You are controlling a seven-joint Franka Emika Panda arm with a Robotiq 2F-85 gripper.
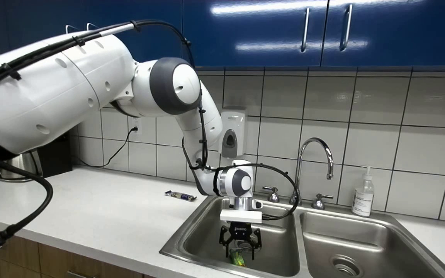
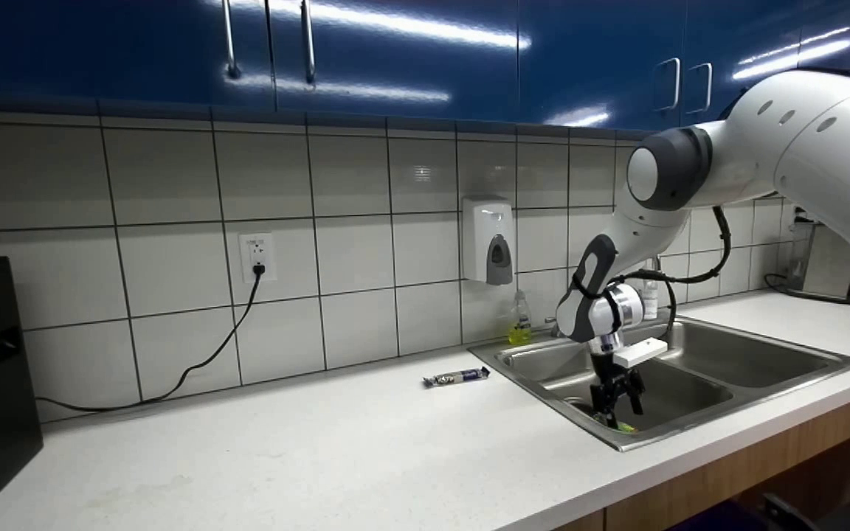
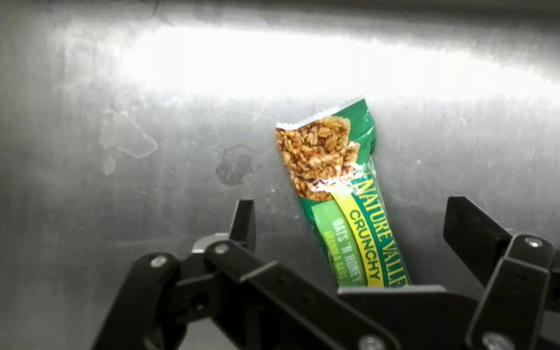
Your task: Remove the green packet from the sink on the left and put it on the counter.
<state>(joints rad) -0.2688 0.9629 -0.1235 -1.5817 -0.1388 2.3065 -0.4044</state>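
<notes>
One green packet (image 3: 345, 206) lies in the sink (image 1: 174, 247), ungrasped, my gripper (image 1: 240, 256) spread wide above; I judge grasp, lift and tabletop (image 1: 110, 210) placement remain.

Both exterior views face the wall (image 1: 375, 144) and sink (image 1: 302, 243); the wrist view looks closely down.

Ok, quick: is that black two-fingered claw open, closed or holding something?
Claw: open, holding nothing; the narrow glossy green granola-bar packet shows between its parted jaws in the wrist view, ungripped.
</notes>
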